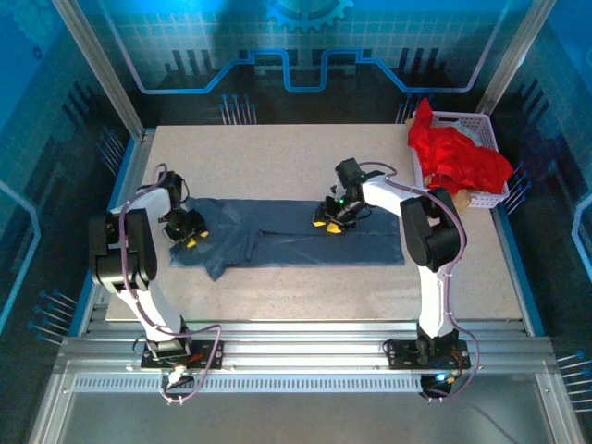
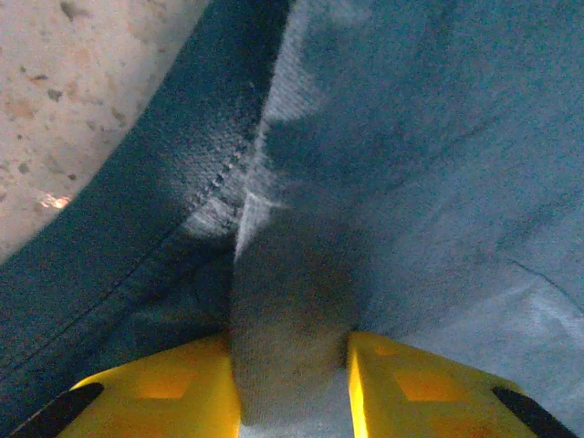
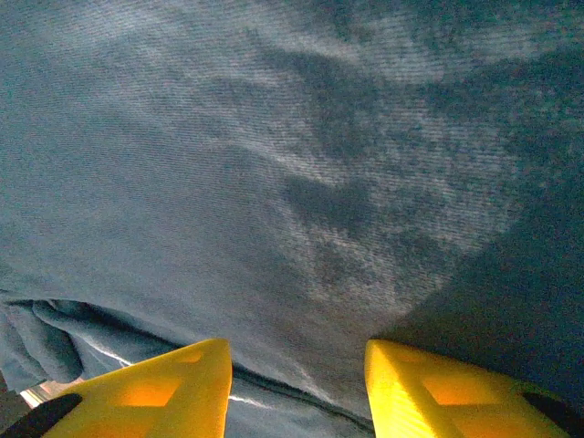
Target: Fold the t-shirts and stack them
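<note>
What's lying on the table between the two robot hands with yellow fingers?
The slate-blue cloth t-shirt covers the whole stretch from the left gripper to the right gripper, seen in the top view.

One blue shirt (image 1: 314,242) and one red shirt (image 1: 458,157) make two shirts. One basket (image 1: 488,125). One desk (image 1: 277,157). Two arms: left arm (image 1: 129,250), right arm (image 1: 430,231), each with two yellow fingers (image 2: 164,388).
</note>
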You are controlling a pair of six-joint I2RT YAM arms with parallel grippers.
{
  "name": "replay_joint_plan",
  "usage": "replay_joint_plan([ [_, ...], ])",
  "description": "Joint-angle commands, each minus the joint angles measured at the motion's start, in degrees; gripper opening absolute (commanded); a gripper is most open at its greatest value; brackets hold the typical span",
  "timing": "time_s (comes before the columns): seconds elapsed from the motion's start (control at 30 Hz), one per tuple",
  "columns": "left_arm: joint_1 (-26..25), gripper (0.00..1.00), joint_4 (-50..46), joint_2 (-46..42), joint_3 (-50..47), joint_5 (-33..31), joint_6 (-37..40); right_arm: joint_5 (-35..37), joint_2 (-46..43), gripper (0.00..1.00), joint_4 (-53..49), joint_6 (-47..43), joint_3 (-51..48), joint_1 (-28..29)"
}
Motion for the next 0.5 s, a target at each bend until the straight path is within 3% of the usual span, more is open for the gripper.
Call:
replay_joint_plan([
  [0.0,0.49,0.35,-1.36,-2.09,1.94,0.89,0.3,1.63,2.55,0.44,-4.45,-0.69,1.04,0.57],
  [0.27,0.48,0.33,-2.16,-2.67,2.21,2.17,-0.83,1.8,3.02,0.44,-4.69,-0.79,1.07,0.61],
  [0.47,0.27,0.2,-2.03,-3.28,2.54,2.43,-1.11,1.8,3.1,0.43,-4.93,-0.79,1.24,0.68],
])
